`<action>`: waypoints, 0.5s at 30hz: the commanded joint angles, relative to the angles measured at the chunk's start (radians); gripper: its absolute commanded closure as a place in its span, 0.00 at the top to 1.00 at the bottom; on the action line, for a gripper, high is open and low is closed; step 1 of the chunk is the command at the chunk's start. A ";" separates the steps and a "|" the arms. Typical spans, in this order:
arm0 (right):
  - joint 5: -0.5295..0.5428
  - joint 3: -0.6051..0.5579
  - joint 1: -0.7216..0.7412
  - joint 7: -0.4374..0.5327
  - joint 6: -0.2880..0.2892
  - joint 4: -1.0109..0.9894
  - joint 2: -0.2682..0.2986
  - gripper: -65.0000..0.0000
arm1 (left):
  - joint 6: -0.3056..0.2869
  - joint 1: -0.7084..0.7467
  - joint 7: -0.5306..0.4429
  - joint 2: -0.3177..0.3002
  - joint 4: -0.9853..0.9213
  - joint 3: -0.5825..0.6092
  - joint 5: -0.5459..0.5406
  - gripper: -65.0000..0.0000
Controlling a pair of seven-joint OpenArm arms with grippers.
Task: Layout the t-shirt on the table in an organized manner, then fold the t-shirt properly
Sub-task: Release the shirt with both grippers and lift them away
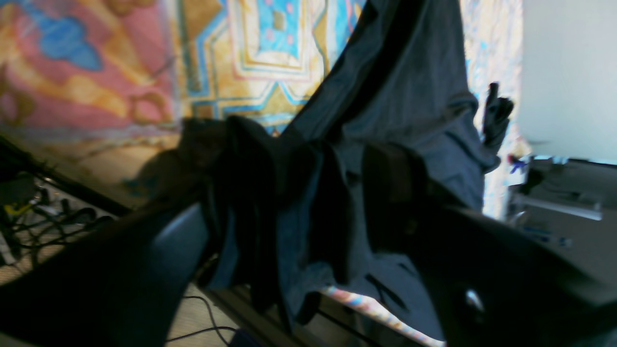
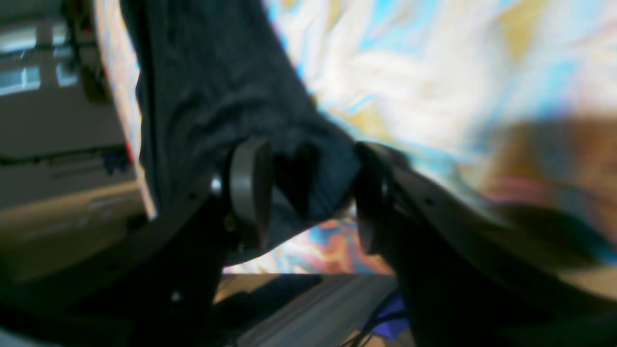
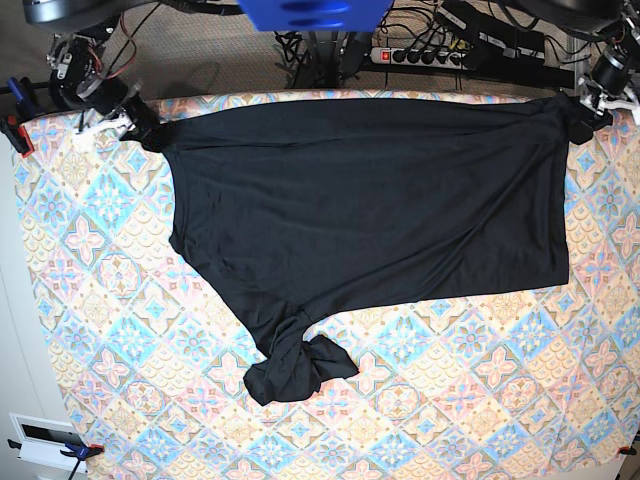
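Observation:
The black t-shirt (image 3: 380,200) lies spread across the patterned table (image 3: 480,400), its far edge pulled straight between the two far corners. One part is twisted into a bunched knot (image 3: 295,368) near the front. My left gripper (image 3: 590,108) is at the far right corner. In the left wrist view its jaws (image 1: 294,159) stand wide apart with gathered shirt fabric (image 1: 400,96) draped loosely between them. My right gripper (image 3: 135,118) is at the far left corner. Its jaws (image 2: 308,188) are also apart, the shirt corner (image 2: 217,86) hanging against one pad (image 2: 250,188).
A power strip with cables (image 3: 440,50) lies beyond the table's far edge. A red clamp (image 3: 15,130) grips the left edge and a blue clamp (image 3: 75,450) the front left corner. The robot's blue base (image 3: 315,12) is at the far centre.

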 commanded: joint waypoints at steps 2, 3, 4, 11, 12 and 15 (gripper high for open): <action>-0.065 0.023 -0.012 0.004 -0.024 0.000 0.015 0.43 | 0.031 0.019 0.044 -0.019 -0.001 -0.031 0.067 0.65; -0.065 0.032 -0.012 0.004 -0.024 0.000 0.015 0.43 | 0.031 0.019 0.052 -0.019 -0.001 -0.042 0.067 0.66; -0.065 0.039 -0.012 0.004 -0.024 0.000 0.015 0.43 | 0.031 0.019 0.057 -0.019 -0.001 -0.051 0.067 0.67; -0.065 0.104 -0.014 0.003 -0.024 0.001 0.015 0.43 | 0.031 0.024 0.090 -0.019 -0.001 -0.140 0.061 0.67; -0.065 0.116 -0.014 0.003 -0.024 0.001 0.015 0.43 | 0.031 0.024 0.119 -0.019 -0.001 -0.174 0.058 0.67; -0.065 0.145 -0.014 0.003 -0.024 0.028 0.015 0.43 | 0.031 0.024 0.178 -0.018 0.041 -0.296 0.032 0.67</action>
